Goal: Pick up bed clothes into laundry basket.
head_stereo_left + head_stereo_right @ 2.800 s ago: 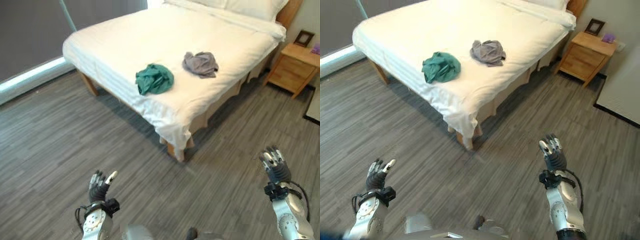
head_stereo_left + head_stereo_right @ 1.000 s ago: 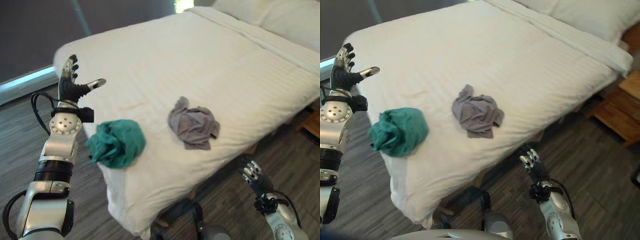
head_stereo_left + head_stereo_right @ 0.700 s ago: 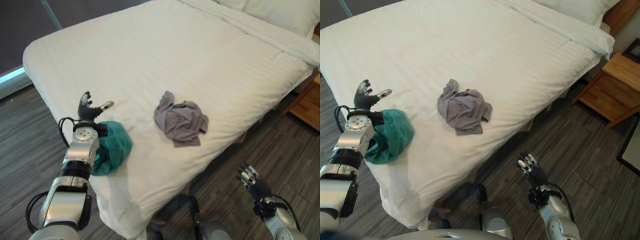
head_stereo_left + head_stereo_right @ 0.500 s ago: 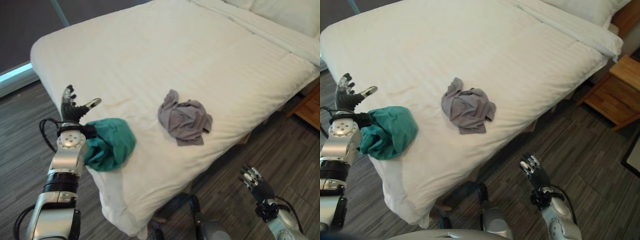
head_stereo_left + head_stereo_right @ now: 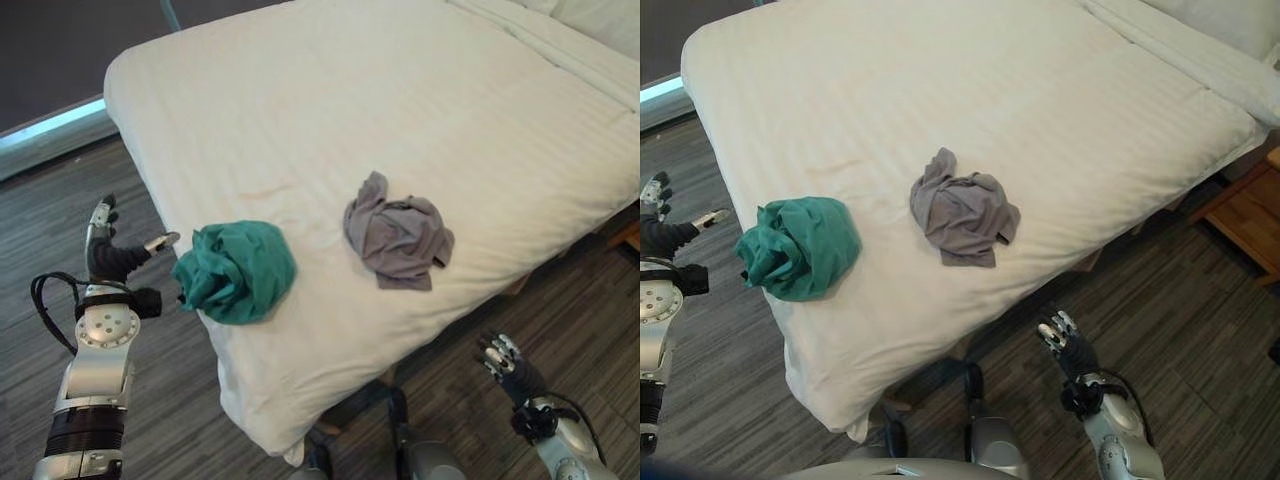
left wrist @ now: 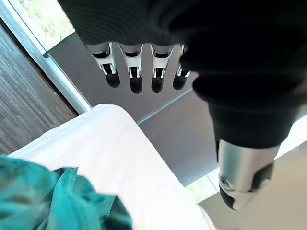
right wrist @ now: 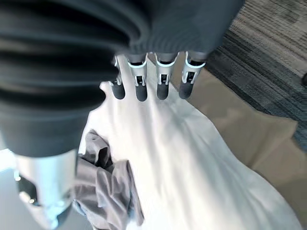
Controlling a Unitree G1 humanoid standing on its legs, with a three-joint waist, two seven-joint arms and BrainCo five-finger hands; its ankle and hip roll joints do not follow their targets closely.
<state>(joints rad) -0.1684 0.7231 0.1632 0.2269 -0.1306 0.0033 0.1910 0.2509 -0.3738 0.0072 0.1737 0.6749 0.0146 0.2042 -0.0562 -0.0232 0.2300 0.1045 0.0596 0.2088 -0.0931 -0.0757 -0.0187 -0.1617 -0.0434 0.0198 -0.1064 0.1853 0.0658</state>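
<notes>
Grey wood-grain plank flooring (image 5: 190,400) surrounds a wide bed with a white, faintly striped cover (image 5: 400,120), and everything else sits on or beside that bed. Two garments lie on the bed near its closest edge. A crumpled teal-green cloth garment (image 5: 236,271) is bunched into a loose mound right by the bed's near corner. A rumpled grey cloth garment (image 5: 398,232) lies further along the same edge, on the side away from that corner, a little further in from the edge than the teal one. The two garments are near each other but apart, with bare white cover between them. Both rest on the bed, and neither is held.

Beside the bed's corner, over the floor, the left hand (image 5: 110,252) is raised with its fingers straight and spread upward and its thumb stuck out toward the teal garment. The thumb tip is just beside the cloth, without touching it. From its own wrist view the left hand's fingers (image 6: 135,79) hang straight in a row, with the teal cloth and the white bed corner past them.

Off the bed's long near edge, over the floor and well apart from the grey garment, the right hand (image 5: 509,366) is held low, fingers loosely extended and holding nothing. Its wrist view shows the fingers (image 7: 163,76) straight in a row, with the grey garment lying on the white cover beyond.

A corner of a wooden nightstand (image 5: 1248,222) shows at the right, off the bed's long near edge.
</notes>
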